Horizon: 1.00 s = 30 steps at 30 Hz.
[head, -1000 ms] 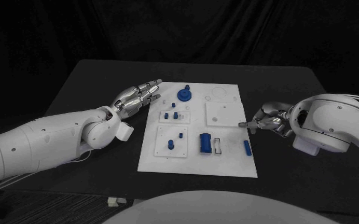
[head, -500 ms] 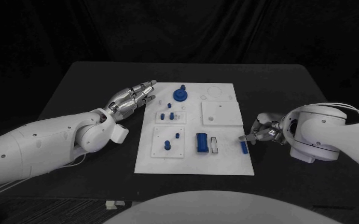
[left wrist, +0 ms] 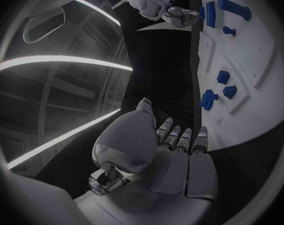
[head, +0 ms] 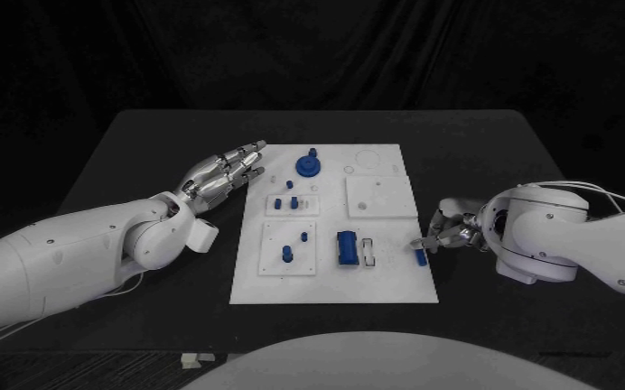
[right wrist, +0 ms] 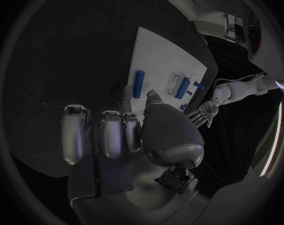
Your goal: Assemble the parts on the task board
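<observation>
A white board [head: 333, 286] lay in the middle of a black counter [head: 156, 137], with small blue parts on it. Near its far edge stood a round blue knob [head: 309, 165]. Below that, on a raised square, sat short blue pegs [head: 288, 199]. On another raised square nearer the robot stood two more small pegs [head: 291, 247]. Beside them lay a thick blue cylinder [head: 348, 248] next to a narrow slot [head: 370, 253]. A slim blue bar [head: 419, 256] lay close to the board's right edge.

The left hand [head: 224, 174] hovered beside the board's left edge, level with the knob, its fingers stretched out flat and close together, holding nothing. The left wrist view showed the same flat palm [left wrist: 173, 160] with the board just beyond its fingertips.

The right hand [head: 450, 227] sat at the board's right edge, fingers curled in, its fingertips right at the slim bar. Whether they touched or pinched the bar could not be told. In the right wrist view the curled fingers [right wrist: 107, 132] pointed toward the bar [right wrist: 139, 83], which lay flat on the board.
</observation>
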{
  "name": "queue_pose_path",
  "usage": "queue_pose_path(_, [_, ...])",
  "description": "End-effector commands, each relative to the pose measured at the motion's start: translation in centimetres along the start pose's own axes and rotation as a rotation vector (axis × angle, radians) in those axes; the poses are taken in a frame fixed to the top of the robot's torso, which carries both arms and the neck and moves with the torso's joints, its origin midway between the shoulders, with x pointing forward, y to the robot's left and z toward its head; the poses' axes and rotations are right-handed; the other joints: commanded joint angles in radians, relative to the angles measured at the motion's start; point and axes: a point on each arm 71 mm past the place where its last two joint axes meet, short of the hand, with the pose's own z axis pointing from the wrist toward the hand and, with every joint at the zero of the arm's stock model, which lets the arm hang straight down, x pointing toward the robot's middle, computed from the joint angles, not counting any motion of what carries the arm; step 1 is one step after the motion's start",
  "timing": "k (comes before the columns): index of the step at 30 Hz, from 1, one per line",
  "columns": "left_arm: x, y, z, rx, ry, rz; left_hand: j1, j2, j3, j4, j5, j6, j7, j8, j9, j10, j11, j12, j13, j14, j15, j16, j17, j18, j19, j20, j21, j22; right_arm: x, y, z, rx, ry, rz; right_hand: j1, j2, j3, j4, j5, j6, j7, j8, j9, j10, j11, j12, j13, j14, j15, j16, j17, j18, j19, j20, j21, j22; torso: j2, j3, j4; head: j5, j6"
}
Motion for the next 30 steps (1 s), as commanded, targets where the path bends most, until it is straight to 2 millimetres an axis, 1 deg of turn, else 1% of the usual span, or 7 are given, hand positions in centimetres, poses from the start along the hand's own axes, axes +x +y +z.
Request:
queue_pose_path(1, [0.1, -0.1, 0.0, 0.013, 0.005, -0.009, 0.007, -0.003, 0.004, -0.003, 0.004, 0.004, 0.002, 0.005, 0.001, -0.001, 0.005, 0.003, 0.001, 0.001, 0.004, -0.004, -0.001, 0.01, 0.001, 0.007, -0.002, 0.001, 0.3, -0.1, 0.2, 0.013, -0.013, -0.003, 0.021, 0.002, 0.012, -0.014, 0.0, 0.009, 0.0, -0.011, -0.012, 0.106, 0.005, 0.003, 0.263, 0.081, -0.004, -0.002, 0.144, 0.0, 0.049, -0.004, 0.002, 0.222, 0.0, -0.0001, 0.0007, -0.002, 0.0])
queue_pose_path(6, [0.1, 0.0, 0.1, 0.013, 0.006, -0.01, 0.009, -0.004, 0.005, -0.003, 0.005, 0.004, -0.001, 0.005, 0.001, 0.0, 0.02, 0.007, 0.002, 0.001, 0.005, -0.004, -0.001, 0.01, 0.001, 0.008, -0.002, 0.001, 0.8, -0.1, 0.5, 0.011, -0.001, -0.004, 0.08, 0.0, 0.057, -0.048, 0.15, 0.012, -0.002, -0.036, -0.043, 0.106, 0.003, 0.003, 0.263, 0.08, -0.005, -0.003, 0.141, 0.0, 0.048, -0.005, 0.001, 0.221, -0.001, 0.0006, 0.0004, 0.0, 0.0])
queue_pose_path(11, [0.1, 0.0, 0.1, 0.012, 0.007, -0.011, 0.009, -0.004, 0.005, -0.003, 0.005, 0.004, -0.001, 0.005, 0.001, 0.0, 0.02, 0.007, 0.002, 0.001, 0.005, -0.004, -0.001, 0.01, 0.001, 0.008, -0.002, 0.001, 1.2, 0.0, 0.8, 0.004, 0.007, -0.004, 0.097, -0.002, 0.084, -0.055, 0.212, 0.008, -0.001, -0.051, -0.061, 0.106, 0.003, 0.003, 0.263, 0.08, -0.005, -0.003, 0.14, 0.001, 0.047, -0.004, -0.001, 0.22, -0.001, 0.0009, 0.0009, -0.001, 0.0])
queue_pose_path(17, [0.1, 0.0, 0.1, 0.011, 0.008, -0.011, 0.01, -0.004, 0.005, -0.003, 0.005, 0.002, -0.002, 0.005, 0.001, 0.001, 0.024, 0.009, 0.002, 0.001, 0.005, -0.004, -0.001, 0.01, 0.001, 0.008, -0.002, 0.001, 1.6, 0.3, 1.0, -0.011, 0.012, -0.002, 0.131, -0.02, 0.178, -0.072, 0.404, 0.002, 0.006, -0.092, -0.115, 0.106, 0.01, 0.003, 0.263, 0.079, -0.002, -0.004, 0.136, 0.002, 0.044, -0.003, -0.006, 0.218, 0.0, 0.0009, 0.001, 0.001, 0.0])
queue_pose_path(23, [0.1, 0.0, 0.1, 0.01, 0.008, -0.012, 0.011, -0.003, 0.005, -0.003, 0.006, 0.001, -0.002, 0.004, 0.0, 0.001, 0.027, 0.011, 0.002, 0.001, 0.005, -0.004, -0.001, 0.011, 0.001, 0.008, -0.002, 0.001, 1.7, 0.4, 1.1, -0.023, 0.002, 0.008, 0.145, -0.066, 0.358, -0.108, 0.558, 0.015, 0.019, -0.112, -0.16, 0.106, 0.02, 0.003, 0.263, 0.08, 0.005, -0.003, 0.139, 0.003, 0.043, 0.0, -0.007, 0.218, 0.0, 0.0007, 0.0005, 0.006, 0.0])
queue_pose_path(25, [0.1, 0.0, 0.0, 0.009, 0.008, -0.012, 0.011, -0.002, 0.006, -0.003, 0.007, 0.0, -0.001, 0.004, 0.0, 0.001, 0.029, 0.012, 0.002, 0.001, 0.005, -0.004, -0.001, 0.011, 0.001, 0.008, -0.001, 0.002, 1.6, 0.4, 1.0, -0.027, -0.009, 0.018, 0.107, -0.095, 0.467, -0.12, 0.591, 0.025, 0.02, -0.104, -0.166, 0.106, 0.02, 0.003, 0.263, 0.08, 0.006, -0.002, 0.141, 0.002, 0.043, 0.003, -0.005, 0.219, 0.0, 0.0007, 0.0007, 0.007, 0.0])
queue_pose_path(30, [0.1, 0.0, 0.0, 0.008, 0.006, -0.012, 0.012, -0.001, 0.007, -0.004, 0.008, -0.001, -0.001, 0.003, 0.0, 0.002, 0.032, 0.014, 0.003, 0.001, 0.005, -0.004, -0.001, 0.011, 0.001, 0.008, -0.001, 0.002, 1.5, 0.2, 0.7, -0.03, -0.04, 0.046, 0.066, -0.116, 0.555, -0.143, 0.627, 0.037, 0.014, -0.07, -0.143, 0.106, 0.017, 0.003, 0.263, 0.08, 0.0, -0.001, 0.142, 0.002, 0.043, 0.0, -0.004, 0.219, 0.0, 0.0007, 0.0008, 0.011, 0.0])
